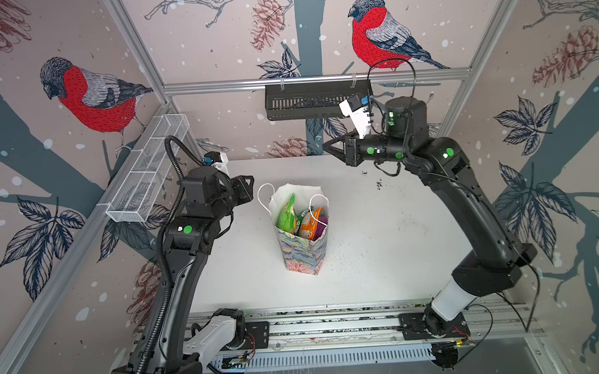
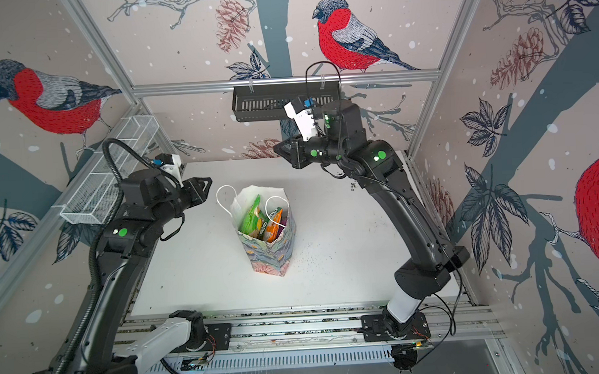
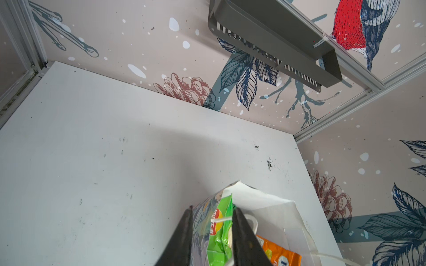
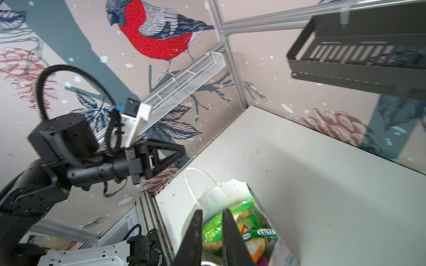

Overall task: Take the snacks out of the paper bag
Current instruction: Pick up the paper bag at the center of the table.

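- In both top views the paper bag (image 1: 302, 253) stands upright mid-table (image 1: 381, 253), with the snacks (image 1: 308, 225) inside.
- All the views show the jaws: left gripper (image 3: 212, 208) slightly parted and empty, right gripper (image 4: 212, 210) narrowly parted and empty.
- The logo on the green chip bag (image 3: 219, 244) is unreadable.

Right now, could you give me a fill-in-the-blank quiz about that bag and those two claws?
The bag stands ___ on the table.
The snacks are all ___ the bag.
The tallest packet is ___.
The left gripper and right gripper hold ___.
Missing words: upright; inside; green; nothing.
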